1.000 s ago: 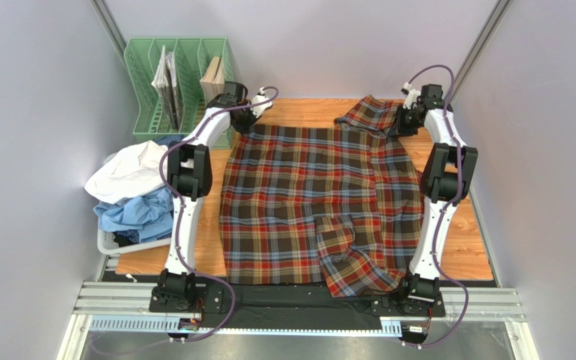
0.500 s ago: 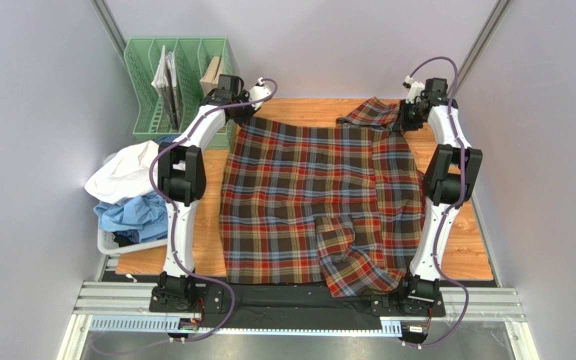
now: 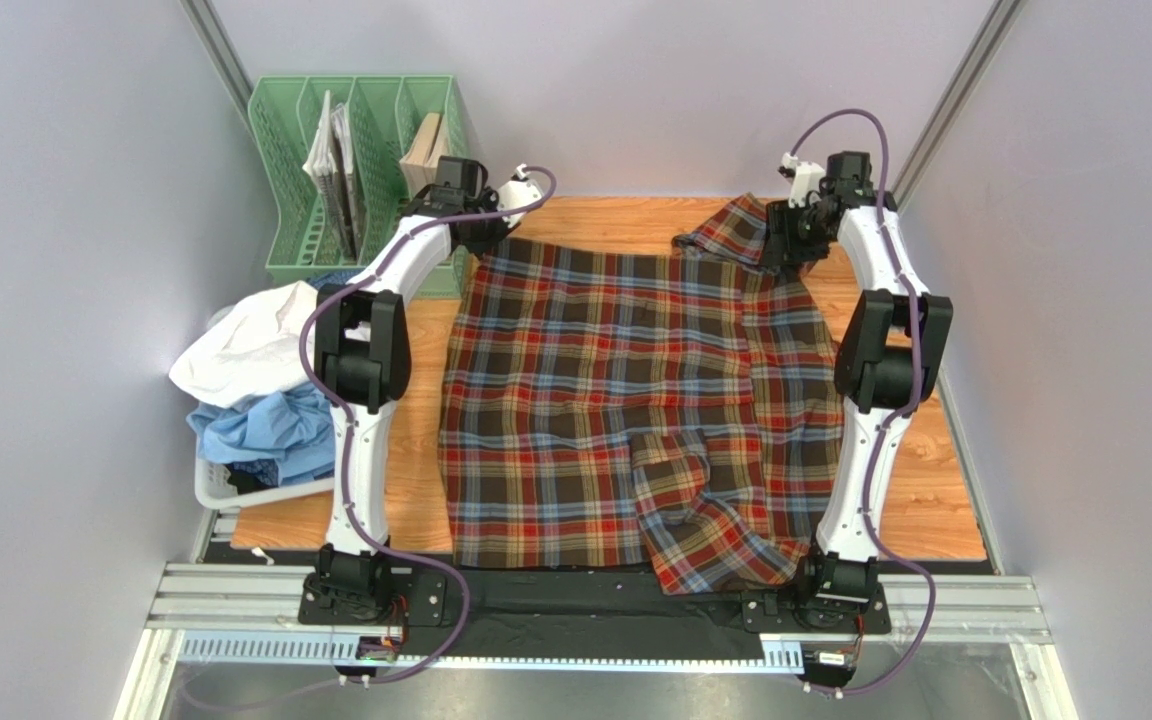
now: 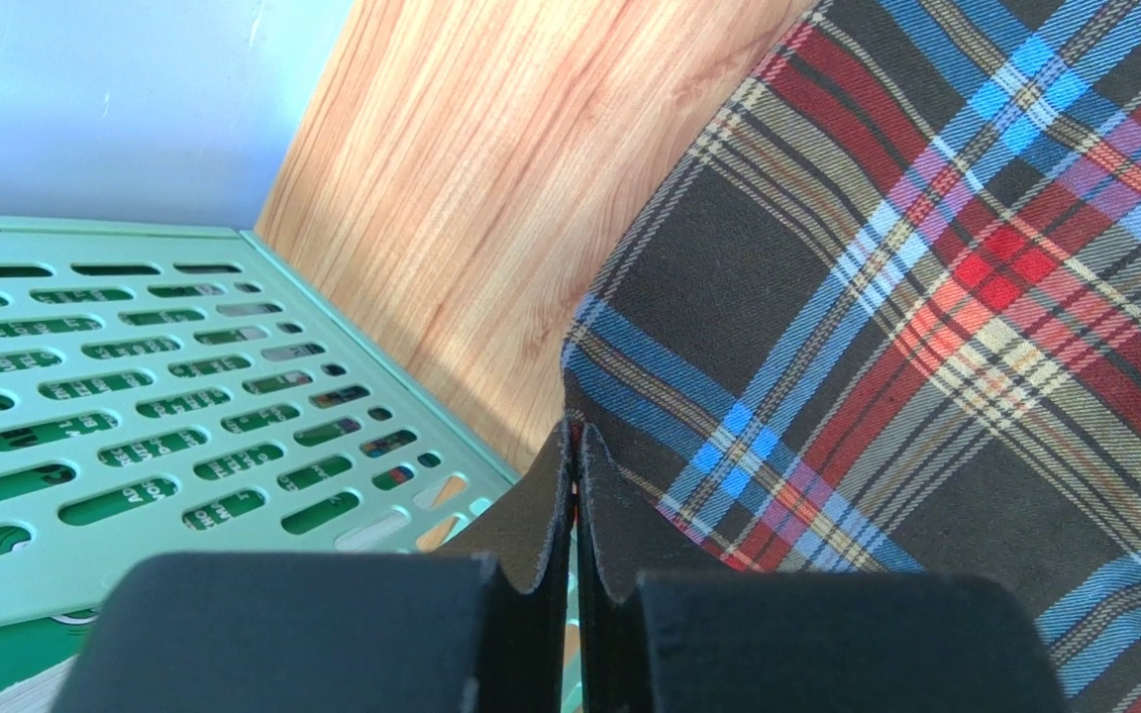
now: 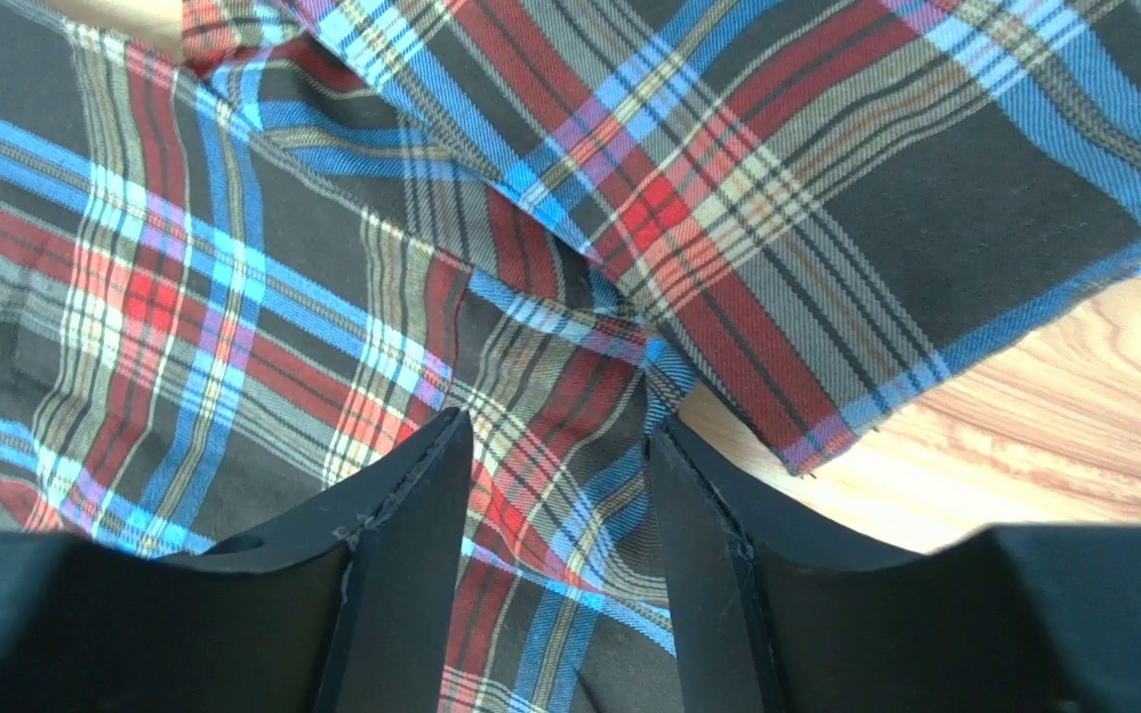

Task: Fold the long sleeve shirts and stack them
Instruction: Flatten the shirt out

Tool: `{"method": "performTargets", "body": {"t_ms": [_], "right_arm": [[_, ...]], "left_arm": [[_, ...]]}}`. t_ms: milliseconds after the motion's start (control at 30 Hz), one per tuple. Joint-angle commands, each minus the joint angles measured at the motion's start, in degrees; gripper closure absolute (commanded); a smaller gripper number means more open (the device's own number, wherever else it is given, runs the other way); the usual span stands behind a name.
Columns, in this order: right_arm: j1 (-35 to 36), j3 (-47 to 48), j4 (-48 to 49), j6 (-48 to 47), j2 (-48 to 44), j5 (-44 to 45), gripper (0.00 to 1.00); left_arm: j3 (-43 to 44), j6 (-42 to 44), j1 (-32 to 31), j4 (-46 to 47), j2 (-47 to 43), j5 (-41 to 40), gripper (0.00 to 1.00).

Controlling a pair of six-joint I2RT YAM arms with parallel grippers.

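Tartan shirt (image 3: 612, 390) spread out but not flat — right tool (image 5: 557, 431) parted.

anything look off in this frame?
The tartan shirt isn't flat: a flap lies bunched across its near right part, hanging over the table edge. The far right corner is rumpled. A white shirt and a blue shirt lie heaped at left.
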Motion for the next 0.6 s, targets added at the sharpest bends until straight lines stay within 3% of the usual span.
{"method": "performTargets", "body": {"t_ms": [0, 133, 333, 400, 567], "right_arm": [[-1.5, 5.0, 4.2, 3.7, 0.0, 5.7, 0.47], [-1.4, 6.4, 8.7, 6.9, 2.0, 11.1, 0.25], [-1.6, 9.7, 8.0, 7.5, 6.3, 17.0, 0.19], [-1.9, 6.8, 9.3, 8.2, 5.9, 18.2, 0.02], [-4.1, 7.4, 11.3, 15.2, 8.8, 16.1, 0.00]], "left_arm": [[0.0, 1.4, 0.4, 1.4, -4.0, 1.2, 1.00], [0.1, 1.1, 0.4, 1.5, -3.6, 1.6, 1.00], [1.1, 1.3, 0.4, 1.3, -2.6, 1.4, 1.00], [1.2, 0.7, 0.4, 1.2, -2.3, 1.4, 1.00], [1.5, -0.2, 0.4, 0.8, -1.9, 0.8, 0.94]]}}
